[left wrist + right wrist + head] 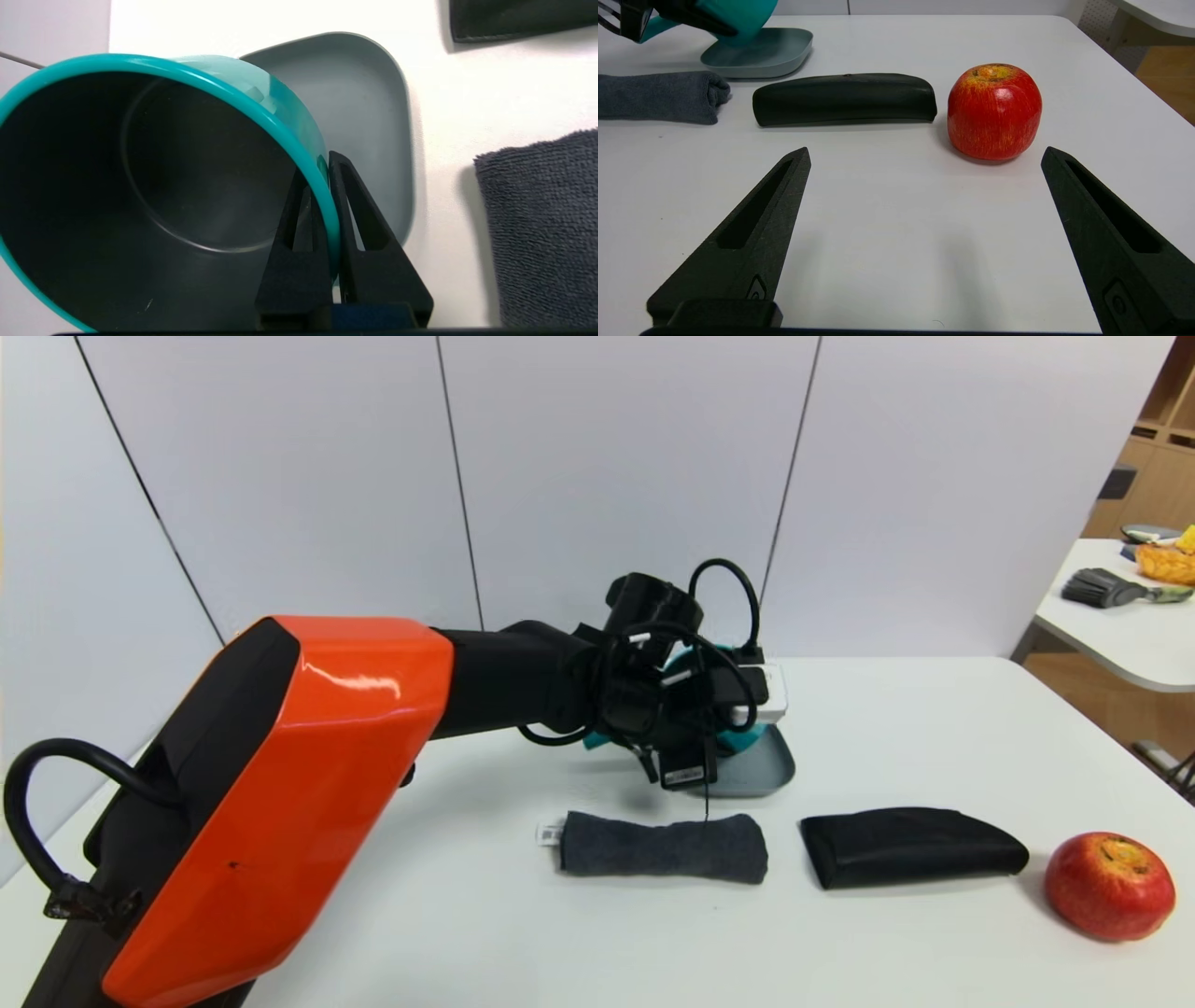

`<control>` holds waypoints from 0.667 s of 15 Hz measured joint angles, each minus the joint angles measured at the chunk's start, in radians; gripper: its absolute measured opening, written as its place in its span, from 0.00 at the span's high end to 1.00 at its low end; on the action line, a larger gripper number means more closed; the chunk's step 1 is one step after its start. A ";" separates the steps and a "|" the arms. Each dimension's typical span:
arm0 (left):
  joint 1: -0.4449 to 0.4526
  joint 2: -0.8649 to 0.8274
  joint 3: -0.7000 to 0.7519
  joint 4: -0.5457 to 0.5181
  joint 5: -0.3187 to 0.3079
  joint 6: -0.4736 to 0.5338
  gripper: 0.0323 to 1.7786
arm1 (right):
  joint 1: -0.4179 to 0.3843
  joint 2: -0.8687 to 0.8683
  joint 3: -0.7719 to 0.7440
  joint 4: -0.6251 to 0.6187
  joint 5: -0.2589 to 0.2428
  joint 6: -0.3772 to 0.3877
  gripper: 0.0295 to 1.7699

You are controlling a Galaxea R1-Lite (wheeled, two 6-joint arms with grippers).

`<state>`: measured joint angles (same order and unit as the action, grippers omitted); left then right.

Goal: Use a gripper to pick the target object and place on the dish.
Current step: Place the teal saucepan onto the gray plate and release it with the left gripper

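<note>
Left gripper (322,186) pinches the rim of 1 teal saucepan (154,186), tipped over 1 grey dish (369,116) at frame center. Right gripper (924,161) spread wide, low in frame. Also 1 towel (663,847), 1 black pouch (910,847), 1 apple (1109,885).

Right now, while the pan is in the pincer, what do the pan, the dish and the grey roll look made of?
Saucepan: glossy teal shell, likely plastic or enamelled metal, with a matte dark lining. The left pincer clamps its rim.
Dish: smooth, matte grey, probably plastic or melamine; no glare.
Grey roll: looped pile shows, so terry cloth.
Right pincer is parked, open, near the apple.
</note>
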<state>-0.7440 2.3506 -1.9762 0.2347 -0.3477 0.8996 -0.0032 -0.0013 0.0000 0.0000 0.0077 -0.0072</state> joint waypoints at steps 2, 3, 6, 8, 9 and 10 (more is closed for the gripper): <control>0.000 0.003 0.000 0.029 0.000 0.000 0.95 | 0.000 0.000 0.000 0.000 0.000 0.000 0.03; 0.000 0.004 0.000 0.037 0.001 0.000 0.95 | 0.000 0.000 0.000 0.000 0.000 0.000 0.03; 0.000 0.005 0.000 0.040 0.001 0.003 0.95 | 0.000 0.000 0.000 0.000 -0.001 0.000 0.03; 0.001 0.006 0.000 0.040 0.001 0.003 0.95 | 0.000 0.000 0.000 0.000 0.000 0.000 0.03; 0.001 0.006 0.000 0.040 0.001 0.004 0.95 | 0.000 0.000 0.000 0.000 0.000 0.000 0.03; 0.001 0.006 0.000 0.040 0.001 0.003 0.95 | 0.000 0.000 0.000 0.000 0.000 0.000 0.03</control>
<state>-0.7432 2.3562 -1.9757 0.2747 -0.3464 0.9030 -0.0032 -0.0013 0.0000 0.0000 0.0072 -0.0077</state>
